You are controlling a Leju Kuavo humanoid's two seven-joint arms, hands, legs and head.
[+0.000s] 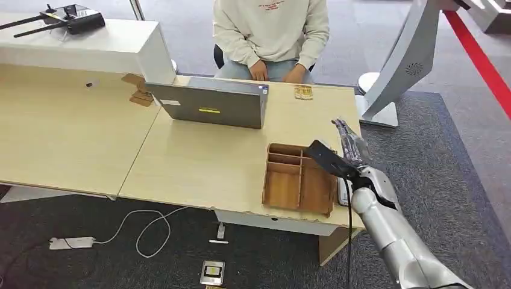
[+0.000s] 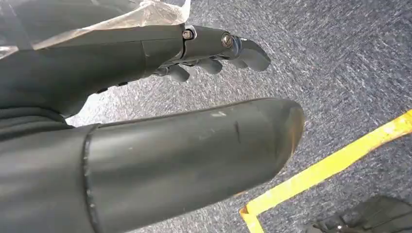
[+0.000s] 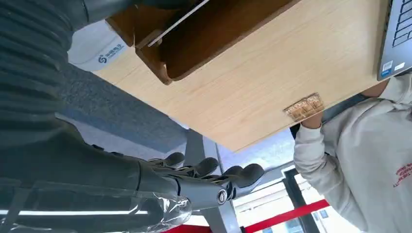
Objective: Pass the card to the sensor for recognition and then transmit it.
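The right hand (image 1: 348, 139) hovers right of centre in the head view, just past the right edge of the wooden tray (image 1: 283, 180), its fingers (image 3: 209, 174) stretched out straight and holding nothing. The left hand (image 2: 214, 48) hangs over grey carpet, fingers stretched out, also empty. A card (image 3: 177, 22) stands tilted in the tray. A small brown sensor (image 1: 304, 92) lies on the bench (image 1: 199, 162) beside the laptop (image 1: 208, 105), before a seated person (image 1: 271, 33).

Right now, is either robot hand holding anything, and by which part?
Nothing is held. The right robot hand reaches past the wooden tray, fingers stretched out and bare; the left robot hand hangs over carpet with nothing in it.
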